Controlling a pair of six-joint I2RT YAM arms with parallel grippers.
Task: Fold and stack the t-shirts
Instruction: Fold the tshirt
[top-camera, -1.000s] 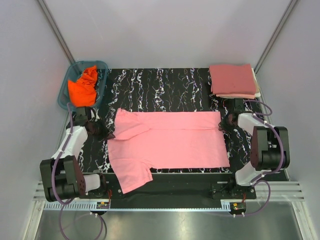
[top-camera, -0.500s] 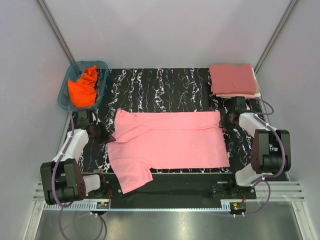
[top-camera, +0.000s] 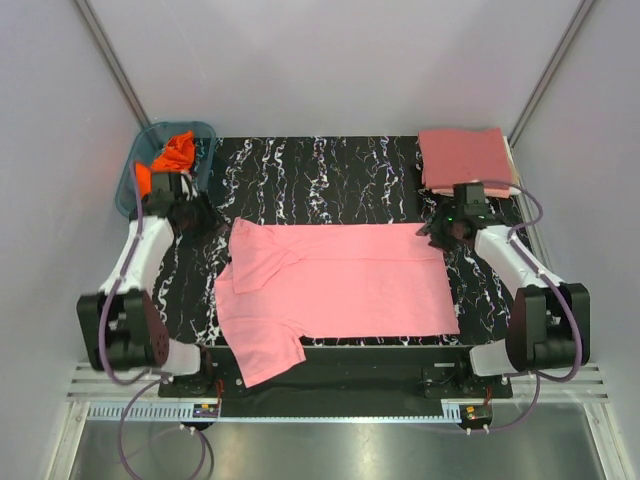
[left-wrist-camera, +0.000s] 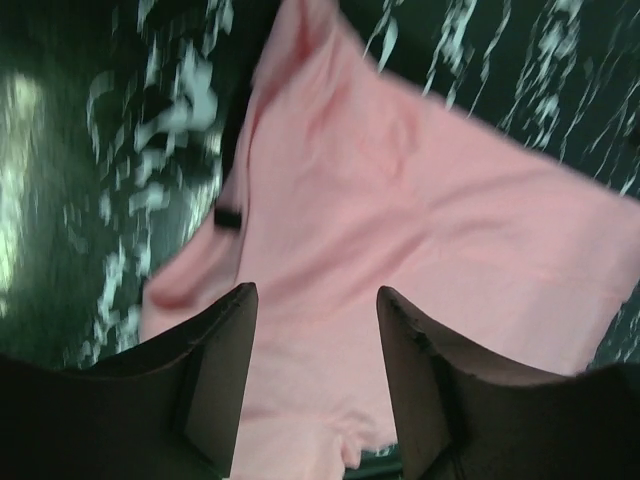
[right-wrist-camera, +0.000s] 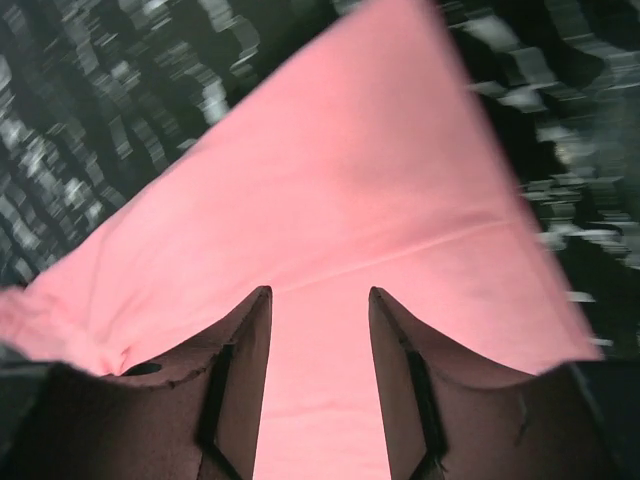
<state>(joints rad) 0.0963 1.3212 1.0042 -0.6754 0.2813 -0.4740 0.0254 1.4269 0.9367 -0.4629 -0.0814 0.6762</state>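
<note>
The light pink t-shirt (top-camera: 340, 285) lies spread flat across the middle of the counter (top-camera: 330, 175). Its long axis runs left to right — sleeves and neck toward the left arm, hem toward the right arm.

The left pincer (top-camera: 203, 219) hangs just beside the shirt's far-left corner, by the upper sleeve. The right pincer (top-camera: 438, 228) sits at the far-right corner of the hem, so each arm is nearer its own end. In both wrist views the fingers stand apart with nothing between them, and pink cloth is spread below.

From either pincer the body of the shirt lies inward and toward the near edge — a next fold probably calls for both far corners taken together.

The folded rose-red t-shirt (top-camera: 465, 158) tops a stack at the far right corner. The orange t-shirt (top-camera: 175, 153) waits in the basket (top-camera: 207, 140) at far left.
</note>
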